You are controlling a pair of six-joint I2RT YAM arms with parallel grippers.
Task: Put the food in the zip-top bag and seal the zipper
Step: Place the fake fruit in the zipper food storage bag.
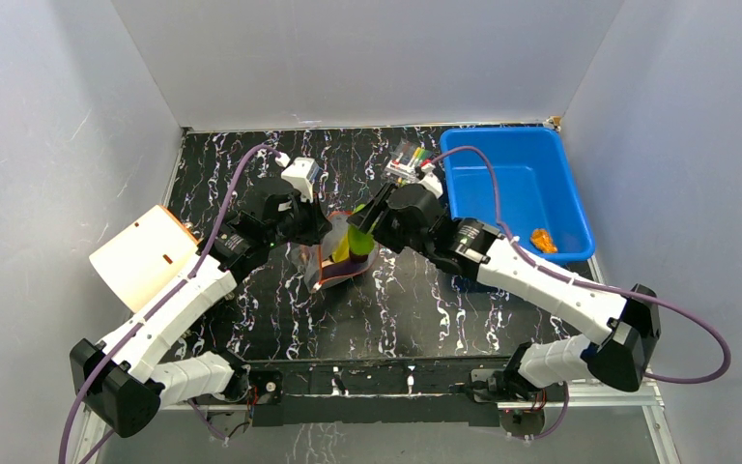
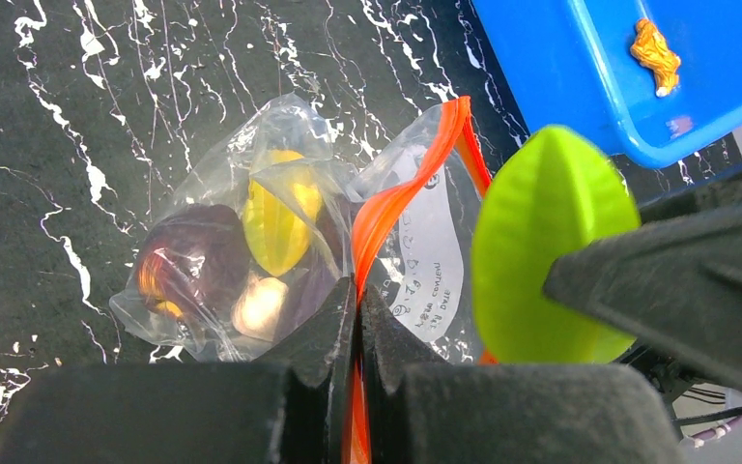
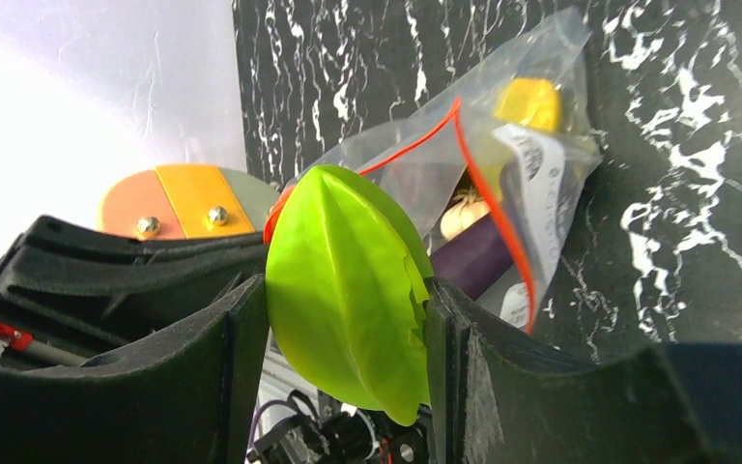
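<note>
The clear zip-top bag point(image 2: 251, 193) lies mid-table with its mouth held up. Its red-orange zipper point(image 2: 415, 179) is pinched by my left gripper point(image 2: 357, 319), which is shut on that edge. Inside the bag I see a yellow piece point(image 2: 280, 222), a dark purple ball point(image 2: 198, 266), a beige piece point(image 2: 261, 304) and a purple eggplant point(image 3: 473, 256). My right gripper point(image 3: 343, 319) is shut on a bright green ridged toy food point(image 3: 348, 290), holding it at the bag's open mouth point(image 1: 353, 242). The zipper point(image 3: 483, 184) stands apart, open.
A blue bin point(image 1: 517, 188) sits at the back right with an orange piece point(image 1: 543, 240) in it. A small clear packet of colourful sticks point(image 1: 408, 159) lies beside the bin. A beige and orange board point(image 1: 145, 256) stands at the left.
</note>
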